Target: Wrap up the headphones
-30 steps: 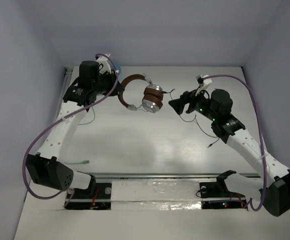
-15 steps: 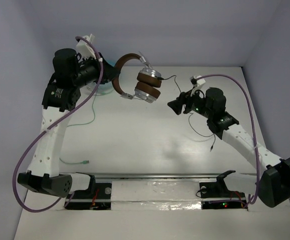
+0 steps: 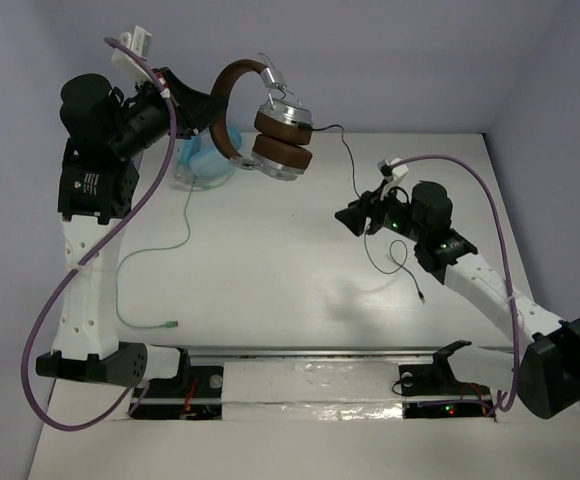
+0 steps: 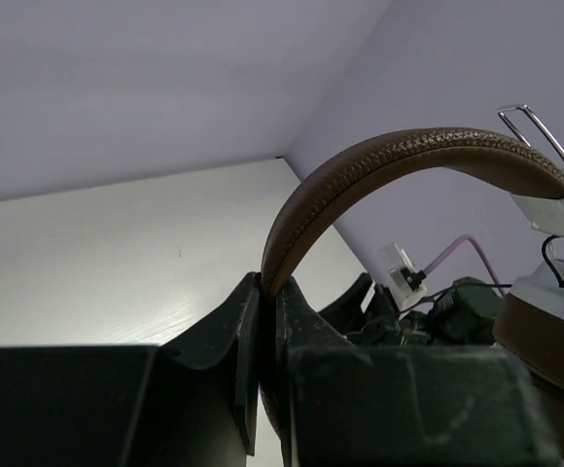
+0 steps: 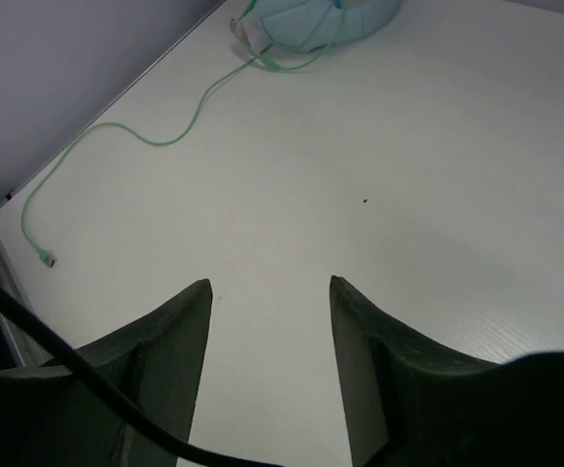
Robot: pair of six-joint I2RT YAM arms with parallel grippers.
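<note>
The headphones [image 3: 280, 135], with brown headband and pads and silver earcups, hang in the air at the back left. My left gripper [image 3: 213, 112] is shut on the brown headband [image 4: 360, 170] and holds it high above the table. The thin black cable [image 3: 355, 175] runs from the earcups down to the right and ends in a loose curl with its plug [image 3: 422, 297] on the table. My right gripper [image 3: 348, 216] is open and empty above the table, close beside the hanging cable. A piece of the cable [image 5: 58, 365] crosses the lower left of the right wrist view.
Light blue headphones [image 3: 205, 160] lie at the back left under the raised pair; they also show in the right wrist view [image 5: 311, 19]. Their green cable [image 3: 150, 250] trails toward the front left, its plug [image 3: 171, 323] near the front rail. Walls close the back and sides.
My left arm has lifted the headphones higher above the table, uncovering the light blue pair. The black cable has been drawn upward. My right gripper has shifted slightly.
</note>
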